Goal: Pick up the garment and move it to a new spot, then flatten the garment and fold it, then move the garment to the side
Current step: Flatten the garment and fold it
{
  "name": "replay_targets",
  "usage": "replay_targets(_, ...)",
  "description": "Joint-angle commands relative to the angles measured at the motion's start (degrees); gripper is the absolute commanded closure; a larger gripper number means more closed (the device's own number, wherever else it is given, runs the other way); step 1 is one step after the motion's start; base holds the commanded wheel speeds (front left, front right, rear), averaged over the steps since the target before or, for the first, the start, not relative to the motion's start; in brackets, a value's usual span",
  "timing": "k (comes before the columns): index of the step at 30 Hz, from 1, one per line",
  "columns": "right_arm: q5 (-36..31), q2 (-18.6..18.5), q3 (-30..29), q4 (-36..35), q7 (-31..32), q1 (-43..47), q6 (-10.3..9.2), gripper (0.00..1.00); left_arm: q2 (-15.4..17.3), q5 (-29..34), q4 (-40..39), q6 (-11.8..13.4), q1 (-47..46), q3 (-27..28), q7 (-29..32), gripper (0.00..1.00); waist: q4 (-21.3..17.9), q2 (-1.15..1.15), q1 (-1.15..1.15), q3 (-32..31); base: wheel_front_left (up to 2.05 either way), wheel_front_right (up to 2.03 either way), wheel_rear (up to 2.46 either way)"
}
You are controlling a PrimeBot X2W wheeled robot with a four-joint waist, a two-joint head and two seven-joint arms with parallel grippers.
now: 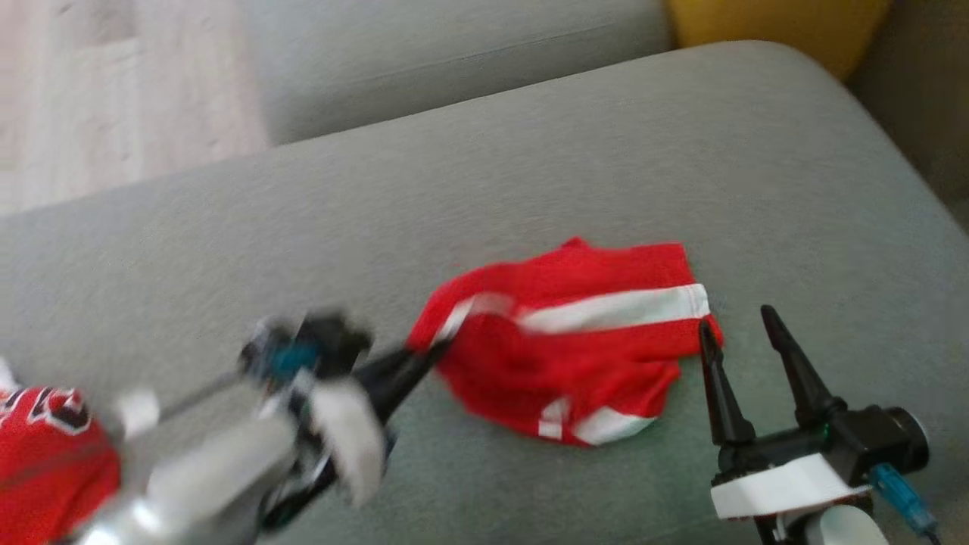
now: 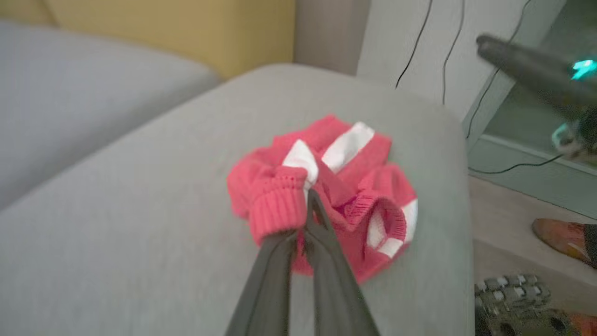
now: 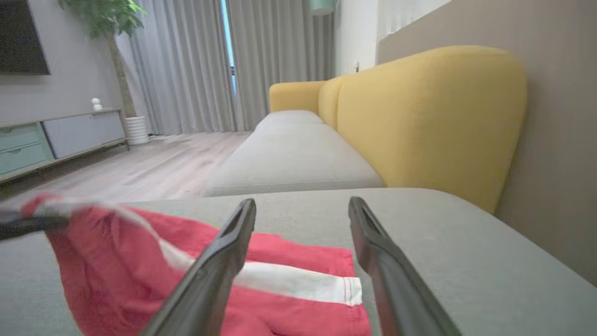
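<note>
Head: left gripper (image 1: 443, 344) clamped on the left edge of the crumpled red garment with white bands (image 1: 590, 341), mid grey fabric sofa cushion (image 1: 530, 151); right gripper (image 1: 735, 318) spread, by its right edge. Left wrist: fingers (image 2: 326, 242) pinch ribbed red fabric. Right wrist: I see the jaws wide apart above the white band.

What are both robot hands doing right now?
Left gripper: jaws shut on the red-and-white garment.
Right gripper: jaws open, holding nothing.
</note>
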Motion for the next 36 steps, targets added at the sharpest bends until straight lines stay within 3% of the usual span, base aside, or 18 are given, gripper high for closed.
replay_targets(1,0.0,-0.3,1.0,-1.5,-0.3,-1.1,-0.04,0.0,2.1,-0.1,-1.5,0.2,-2.5,2.6,-1.1,1.0,2.6,0.0,0.0,1.7,0.0,0.0,0.0)
replay_targets(6,2.2,-0.4,-0.9,3.0,-0.3,-2.0,-0.04,0.0,3.4,0.9,-0.2,1.3,3.3,1.9,-4.1,1.0,6.4,0.0,0.0,3.4,0.0,0.0,0.0)
replay_targets(12,3.0,-2.3,-2.4,12.5,-0.3,-7.1,-0.04,0.0,1.8,0.7,0.7,1.7,4.7,1.9,-5.9,1.0,8.9,0.0,0.0,4.4,0.0,0.0,0.0)
replay_targets(14,3.0,-3.1,-2.6,18.5,0.0,-9.6,-0.04,0.0,1.1,1.0,1.2,1.6,4.7,1.8,-6.2,1.0,9.6,0.0,0.0,4.6,0.0,0.0,0.0)
replay_targets(21,3.8,-4.2,-4.4,33.2,5.2,-19.4,-0.04,0.0,-1.3,2.1,3.2,1.5,4.4,1.6,-7.3,1.0,11.0,0.0,0.0,5.2,0.0,0.0,0.0)
replay_targets(25,4.4,-4.0,-3.7,37.0,6.2,-21.4,-0.04,0.03,-2.1,2.4,4.0,1.4,4.4,1.5,-7.5,1.0,11.4,0.0,0.0,5.1,0.0,0.0,0.0)
replay_targets(26,4.6,-3.9,-3.3,37.6,6.1,-21.7,-0.04,0.28,-2.2,2.5,4.2,1.3,4.5,1.4,-7.5,1.0,11.4,0.0,0.0,5.0,0.0,0.0,0.0)
replay_targets(28,5.3,-3.9,-2.7,38.6,5.6,-22.1,-0.04,0.89,-2.4,2.6,4.5,1.2,4.6,1.4,-7.7,1.0,11.4,0.0,0.0,4.8,0.0,0.0,0.0)
replay_targets(29,5.4,-4.0,-2.5,39.0,5.2,-22.2,-0.04,1.0,-2.5,2.6,4.7,1.1,4.6,1.4,-7.7,1.0,11.4,0.0,0.0,4.8,0.0,0.0,0.0)
replay_targets(36,7.0,-5.4,-1.5,39.3,2.4,-24.5,-0.04,1.0,-2.1,3.4,5.7,1.3,2.4,2.7,-8.7,1.0,10.4,0.0,0.0,4.8,0.0,0.0,0.0)
